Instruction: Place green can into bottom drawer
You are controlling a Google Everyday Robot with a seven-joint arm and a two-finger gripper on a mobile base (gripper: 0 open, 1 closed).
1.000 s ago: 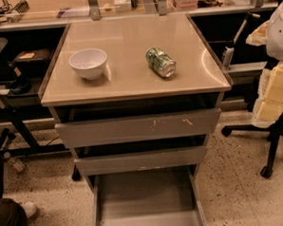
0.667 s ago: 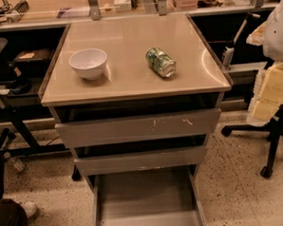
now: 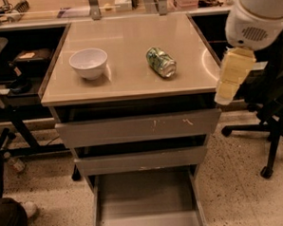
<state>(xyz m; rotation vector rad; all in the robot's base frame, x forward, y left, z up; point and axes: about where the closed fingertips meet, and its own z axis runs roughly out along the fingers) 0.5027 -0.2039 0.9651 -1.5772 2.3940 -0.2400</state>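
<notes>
The green can [image 3: 160, 62] lies on its side on the beige top of the cabinet [image 3: 130, 82], right of centre. The bottom drawer [image 3: 146, 200] is pulled out at the foot of the cabinet and its flat grey floor is bare. My gripper [image 3: 226, 95], cream-coloured and pointing down, hangs off the white arm [image 3: 255, 18] at the cabinet's right front corner. It is to the right of the can, apart from it and holding nothing that I can see.
A white bowl [image 3: 88, 63] stands on the left of the top. The scratched top drawer front [image 3: 137, 128] and the middle drawer front [image 3: 141, 160] stick out slightly. An office chair [image 3: 270, 127] stands to the right and desks with clutter [image 3: 15, 69] to the left.
The arm and gripper have moved left toward the cabinet's right front corner. The can, the bowl and the drawers have not moved.
</notes>
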